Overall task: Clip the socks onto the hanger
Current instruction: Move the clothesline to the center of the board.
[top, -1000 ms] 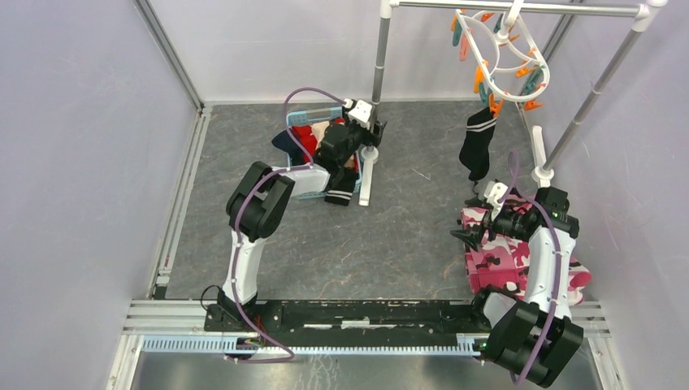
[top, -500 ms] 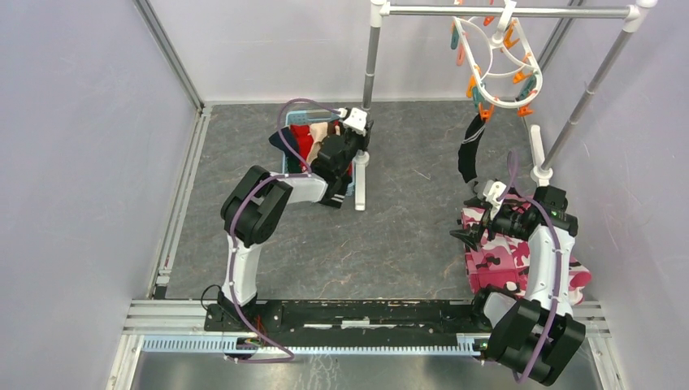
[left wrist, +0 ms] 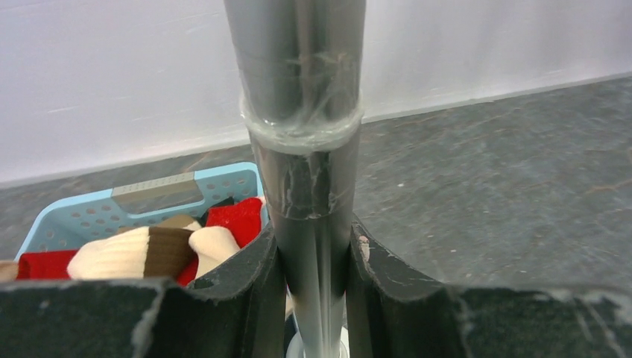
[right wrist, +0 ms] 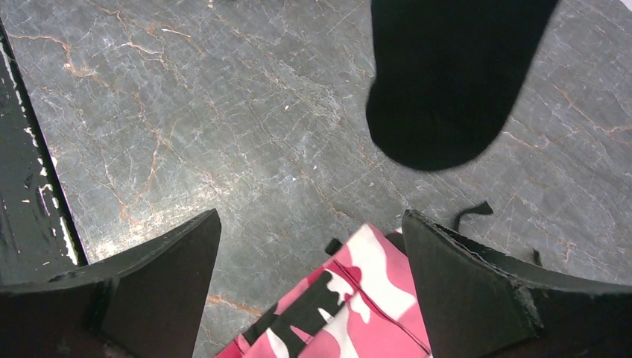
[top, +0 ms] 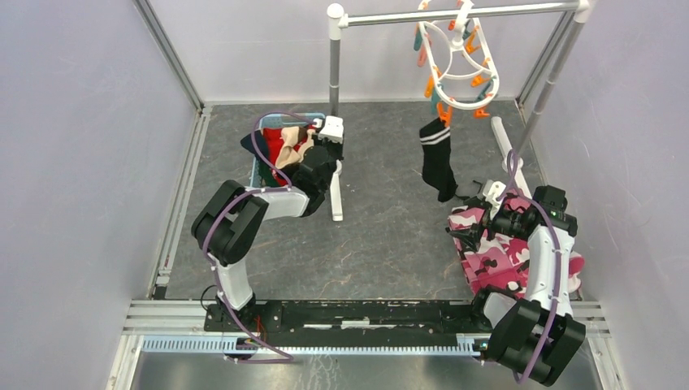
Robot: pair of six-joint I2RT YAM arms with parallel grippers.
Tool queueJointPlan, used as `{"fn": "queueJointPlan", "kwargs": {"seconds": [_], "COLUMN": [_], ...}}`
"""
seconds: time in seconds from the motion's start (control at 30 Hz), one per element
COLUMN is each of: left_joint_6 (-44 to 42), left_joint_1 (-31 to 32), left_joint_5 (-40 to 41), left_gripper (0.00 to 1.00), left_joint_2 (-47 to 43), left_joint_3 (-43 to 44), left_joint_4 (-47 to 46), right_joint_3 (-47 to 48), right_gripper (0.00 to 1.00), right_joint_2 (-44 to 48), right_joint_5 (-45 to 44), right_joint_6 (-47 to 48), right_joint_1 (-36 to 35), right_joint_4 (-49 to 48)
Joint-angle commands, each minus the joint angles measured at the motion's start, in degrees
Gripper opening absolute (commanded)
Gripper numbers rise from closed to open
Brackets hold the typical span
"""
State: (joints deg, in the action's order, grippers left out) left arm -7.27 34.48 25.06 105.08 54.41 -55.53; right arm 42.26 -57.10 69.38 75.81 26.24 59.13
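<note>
Glossy metal, soft cloth, matt stone-look floor (left wrist: pixel 507 186).
I see the rack pole (left wrist: pixel 302 149) as smooth shiny metal banded with clear film; against it the fingers (left wrist: pixel 250 298) of the left gripper (left wrist: pixel 313 313) look matt black, rough-edged. Behind the pole, a perforated blue plastic basket (left wrist: pixel 149 198) holds soft knit socks (left wrist: pixel 134 253).

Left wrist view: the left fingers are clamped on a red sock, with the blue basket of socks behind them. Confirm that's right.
Wrong on one point. The left wrist view shows the left fingers clamped on the silver rack pole, not a red sock. The blue basket of socks does sit behind them.
</note>
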Motion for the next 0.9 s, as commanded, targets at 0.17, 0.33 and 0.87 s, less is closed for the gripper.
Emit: {"fn": "queueJointPlan", "kwargs": {"seconds": [0.17, 0.33, 0.87], "left_joint_6": [-3.5, -1.3, 17.3], "left_joint_1": [-5.4, -5.6, -5.7], "left_joint_5": [14.4, 13.6, 2.3], "left_gripper": [0.02, 0.02, 0.69], "left_joint_2": [-12.7, -16.6, -34.2], "left_joint_3": [-9.0, -11.8, -12.9], "left_joint_4": [1.4, 4.5, 25.8], "right_joint_3": [-0.2, -0.4, -4.7], "right_gripper": [0.98, 0.98, 0.98], "right_joint_2": [0.3, 0.3, -2.7], "right_joint_5": [0.2, -0.7, -33.8], "right_joint_6": [-0.5, -3.1, -24.0], "right_joint_1": [-0.5, -0.5, -2.0], "right_joint_4": [-0.6, -2.8, -23.5]}}
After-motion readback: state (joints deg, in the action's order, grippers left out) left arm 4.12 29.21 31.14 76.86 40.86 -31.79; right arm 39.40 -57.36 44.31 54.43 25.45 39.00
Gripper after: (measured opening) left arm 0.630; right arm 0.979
